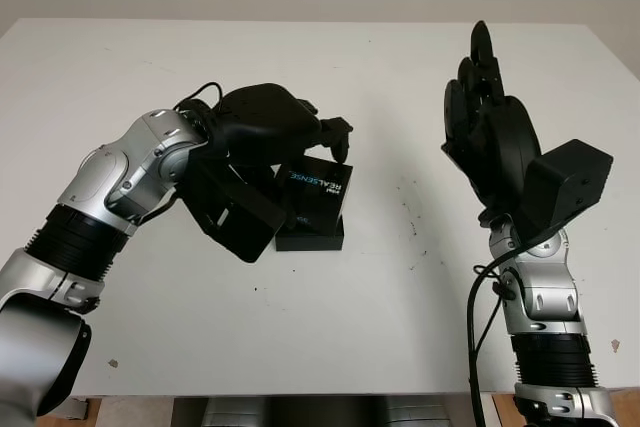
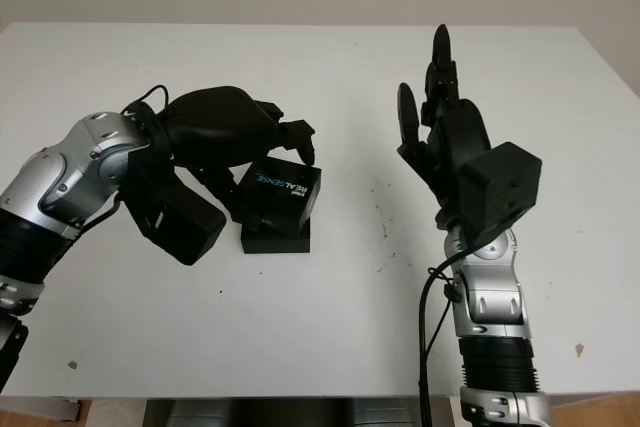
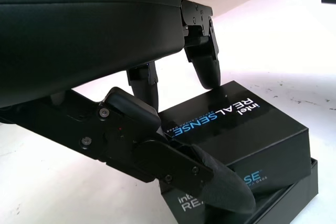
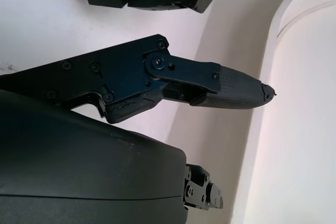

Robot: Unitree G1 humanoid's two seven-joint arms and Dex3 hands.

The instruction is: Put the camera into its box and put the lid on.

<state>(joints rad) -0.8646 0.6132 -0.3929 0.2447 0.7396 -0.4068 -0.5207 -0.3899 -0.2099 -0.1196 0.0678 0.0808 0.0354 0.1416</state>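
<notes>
Closest to me, my left robot hand (image 1: 300, 137) hangs over the black box (image 1: 312, 232) on the white counter (image 1: 400, 67), fingers curled around the lid (image 3: 236, 129). That lid, printed with the RealSense name, sits crooked on the box: one end is raised and the other dips toward the base, so it is not yet seated. In the left wrist view one fingertip (image 3: 207, 72) touches the lid's top edge while the thumb (image 3: 210, 182) presses its side low down. I judge this pinch is there to steer the lid square before pressing it home. The camera itself I cannot make out; presumably it is already inside the box under the lid, but that is hidden.

My right robot hand (image 1: 490, 117) is released and holds nothing, raised upright well apart from the box toward the counter's right side. Kept there, it stays out of the left arm's way while the lid is worked.
</notes>
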